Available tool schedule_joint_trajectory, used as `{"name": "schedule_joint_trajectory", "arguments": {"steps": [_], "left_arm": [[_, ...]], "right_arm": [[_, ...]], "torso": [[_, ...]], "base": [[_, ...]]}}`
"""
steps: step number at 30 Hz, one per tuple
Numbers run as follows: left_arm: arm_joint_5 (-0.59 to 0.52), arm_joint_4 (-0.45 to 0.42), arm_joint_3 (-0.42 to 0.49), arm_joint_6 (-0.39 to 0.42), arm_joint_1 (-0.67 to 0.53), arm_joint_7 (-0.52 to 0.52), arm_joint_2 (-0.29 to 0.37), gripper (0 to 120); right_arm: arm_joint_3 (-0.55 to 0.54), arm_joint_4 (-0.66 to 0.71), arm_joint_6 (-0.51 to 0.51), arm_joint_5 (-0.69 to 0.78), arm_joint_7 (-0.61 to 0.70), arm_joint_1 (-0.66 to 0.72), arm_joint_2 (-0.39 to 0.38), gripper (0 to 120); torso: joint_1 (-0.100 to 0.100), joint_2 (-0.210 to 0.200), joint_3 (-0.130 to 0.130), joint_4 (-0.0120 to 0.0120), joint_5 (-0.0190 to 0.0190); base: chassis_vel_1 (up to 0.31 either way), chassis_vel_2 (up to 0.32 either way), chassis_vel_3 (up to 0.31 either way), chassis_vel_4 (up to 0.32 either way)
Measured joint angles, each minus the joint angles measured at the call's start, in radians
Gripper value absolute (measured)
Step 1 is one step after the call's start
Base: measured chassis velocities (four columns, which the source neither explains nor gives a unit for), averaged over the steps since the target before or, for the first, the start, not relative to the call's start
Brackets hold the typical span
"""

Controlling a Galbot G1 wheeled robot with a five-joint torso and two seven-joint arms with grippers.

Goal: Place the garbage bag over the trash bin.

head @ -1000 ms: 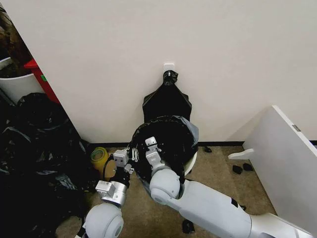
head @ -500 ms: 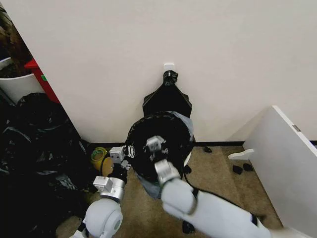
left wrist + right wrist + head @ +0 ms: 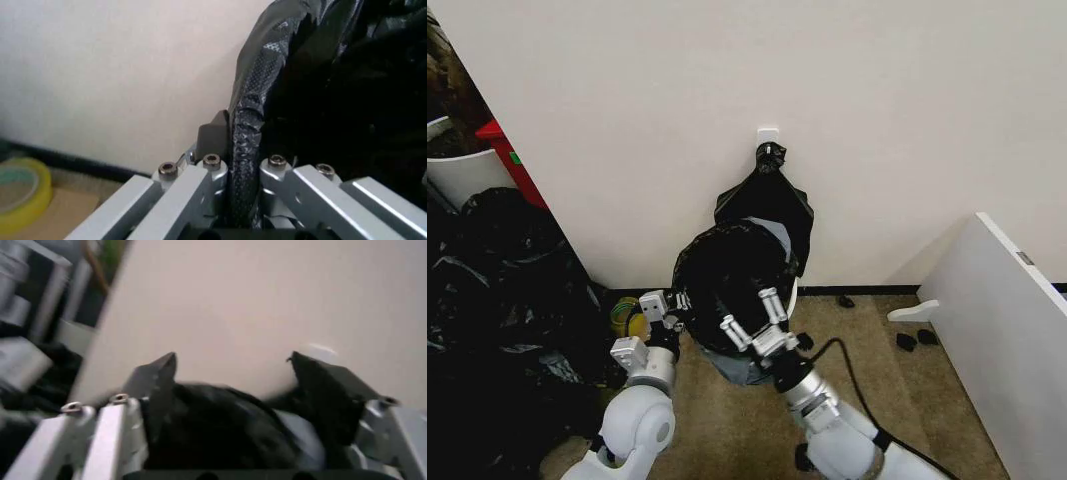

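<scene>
Now my left gripper [image 3: 674, 303] pinches the thin shiny black plastic garbage bag [image 3: 727, 280] at nine o'clock; my right gripper [image 3: 754, 316] is spread wide at six.

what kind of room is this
Probably a storage or utility corner indoors: a heap of black sacks piled against a plain wall, a bag-covered trash bin on the carpet, and a tape roll on the floor.

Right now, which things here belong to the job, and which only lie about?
Job: thin glossy black plastic garbage bag; round cream-white plastic trash bin under it; left pincer shut on the bag's edge; right pincer open.

Lying about: yellow tape roll; heap of black sacks.
</scene>
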Motion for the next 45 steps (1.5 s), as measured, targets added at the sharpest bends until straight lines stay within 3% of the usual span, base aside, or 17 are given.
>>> {"name": "schedule_joint_trajectory", "arguments": {"steps": [10, 22, 28, 32, 36, 38, 40, 44, 45], "left_arm": [[-0.122, -0.024, -0.1, 0.068, -0.009, -0.047, -0.018, 1], [-0.125, -0.072, -0.109, 0.074, 0.016, -0.048, -0.003, 1], [-0.121, -0.079, -0.109, 0.074, 0.02, -0.048, 0.006, 1], [-0.12, -0.081, -0.105, 0.076, 0.02, -0.049, 0.008, 1], [-0.118, -0.081, -0.101, 0.078, 0.02, -0.049, 0.008, 1], [-0.118, -0.081, -0.101, 0.078, 0.019, -0.049, 0.008, 1], [-0.115, -0.079, -0.097, 0.078, 0.019, -0.049, 0.009, 1], [-0.111, -0.076, -0.092, 0.078, 0.019, -0.049, 0.009, 1], [-0.106, -0.073, -0.087, 0.078, 0.018, -0.049, 0.008, 1]], "right_arm": [[0.054, -0.027, -0.006, -0.061, 0.074, -0.159, 0.0, 99], [0.086, -0.083, 0.005, -0.146, 0.067, -0.157, 0.026, 100], [0.086, -0.079, -0.015, -0.141, 0.068, -0.166, 0.024, 81], [0.081, -0.07, -0.016, -0.142, 0.066, -0.182, 0.015, 60], [0.062, -0.04, -0.015, -0.112, 0.061, -0.192, 0.002, 47], [0.06, -0.038, -0.015, -0.109, 0.06, -0.192, 0.001, 47], [0.043, -0.014, -0.038, -0.088, 0.063, -0.194, -0.014, 34], [-0.004, 0.035, -0.139, -0.04, 0.095, -0.197, -0.048, 32], [-0.048, 0.074, -0.226, 0.019, 0.123, -0.195, -0.074, 39]], "torso": [[0.0, 0.0, 0.0, -0.0001, -0.0002], [0.0, 0.0, 0.0, 0.0001, 0.0], [0.0, 0.0, 0.0, 0.0, -0.0001], [0.0, 0.0, 0.0, 0.0, 0.0], [0.0, 0.0, 0.0, 0.0, -0.0001], [0.0, 0.0, 0.0, 0.0, 0.0], [0.0, 0.0, 0.0, 0.0, 0.0], [0.0, 0.0, 0.0, 0.0, -0.0001], [0.0, 0.0, 0.0, -0.0001, -0.0002]], "base": [[0.0, 0.0, 0.0, 0.0], [0.0, 0.0, 0.0, 0.0], [0.0, 0.0, 0.0, 0.0], [0.0, 0.0, 0.0, 0.0], [0.0, 0.0, 0.0, 0.0], [0.0, 0.0, 0.0, 0.0], [0.0, 0.0, 0.0, 0.0], [0.0, 0.0, 0.0, 0.0], [0.0, 0.0, 0.0, 0.0]]}}
